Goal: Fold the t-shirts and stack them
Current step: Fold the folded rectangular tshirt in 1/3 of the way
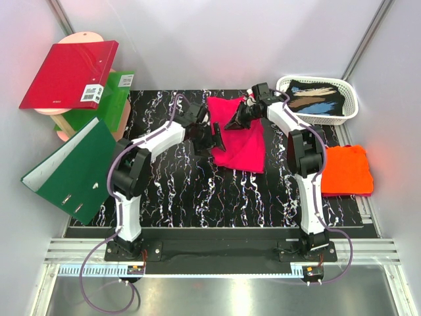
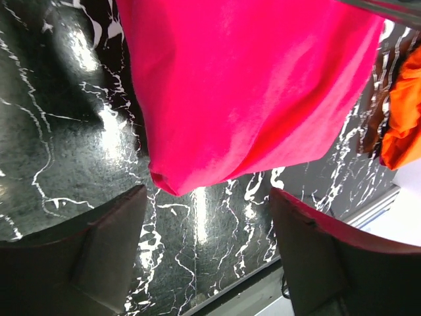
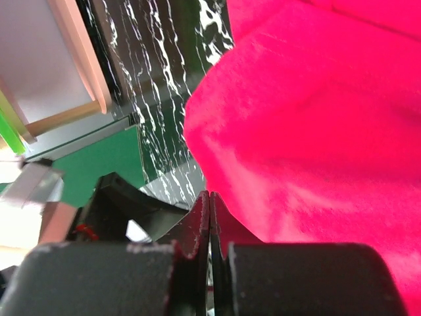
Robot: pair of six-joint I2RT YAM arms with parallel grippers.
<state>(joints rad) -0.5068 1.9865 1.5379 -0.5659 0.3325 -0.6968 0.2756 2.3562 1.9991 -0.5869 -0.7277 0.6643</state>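
Top external: left hand [image 1: 212,137] spread at pink t-shirt's [image 1: 245,150] left edge; right hand [image 1: 237,120] closed over its middle; orange t-shirt [image 1: 346,170] at surface's [image 1: 197,191] right edge.

Caller: Top view?
Me: Fixed high behind my bases, looking down over the whole table [image 1: 197,197].
Caller: Wrists?
Me: Close in. Left looks out past my left gripper [image 2: 207,194] at the tabletop, right along my right gripper [image 3: 209,197], hard up to the pink t-shirt [image 3: 316,131]. All three share that shirt.
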